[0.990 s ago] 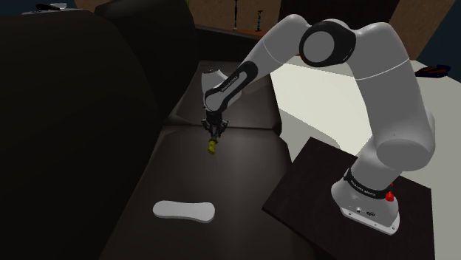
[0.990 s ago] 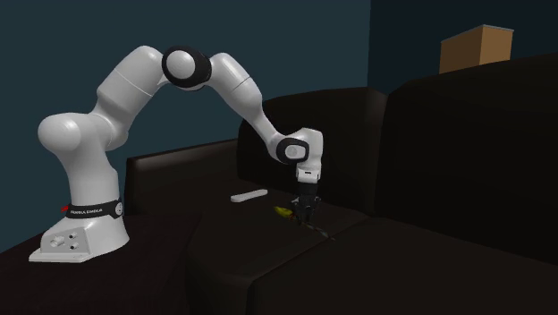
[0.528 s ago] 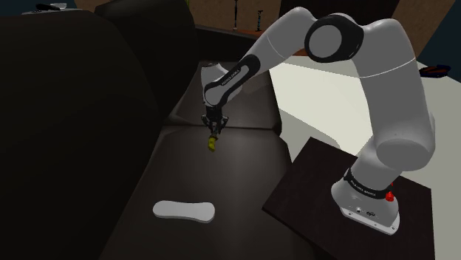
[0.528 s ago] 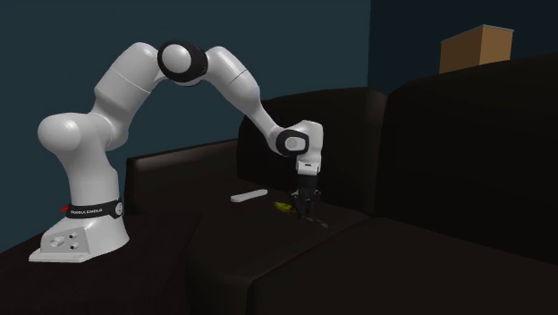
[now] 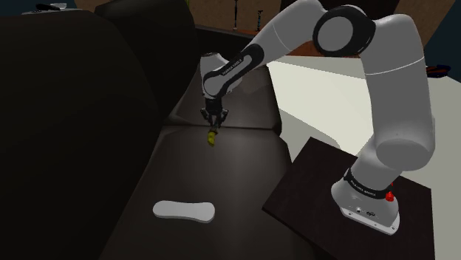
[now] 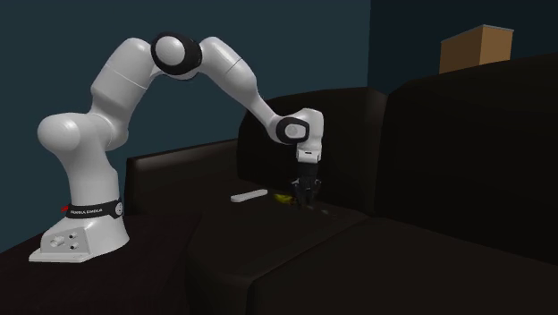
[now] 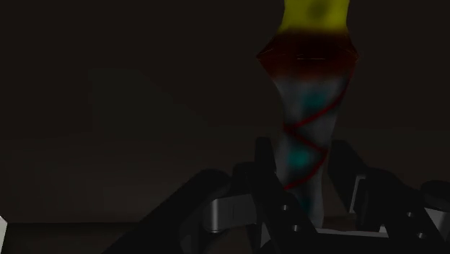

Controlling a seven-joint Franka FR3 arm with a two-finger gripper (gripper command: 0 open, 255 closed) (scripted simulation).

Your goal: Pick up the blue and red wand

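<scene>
The wand (image 7: 306, 123) is held roughly level, yellow end out to one side, the gripper (image 5: 213, 126) clamping its shaft, arm arching over the sofa (image 5: 244, 166).

Red-spiralled, yellow-tipped wand (image 7: 310, 108) clasped between fingers (image 7: 265, 164).

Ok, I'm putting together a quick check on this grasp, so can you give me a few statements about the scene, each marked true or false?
1. The fingers are shut on the wand, clasping its shaft. True.
2. The wand's far end is green. False: it is yellow, above a dark red collar, and the shaft carries a red spiral with blue patches.
3. A white flat object lies on the dark sofa seat, apart from the fingers. True.
4. The cardboard box sits on the seat next to the wand. False: in the second exterior view it shows above the top of the sofa's back, far from the wand.
</scene>
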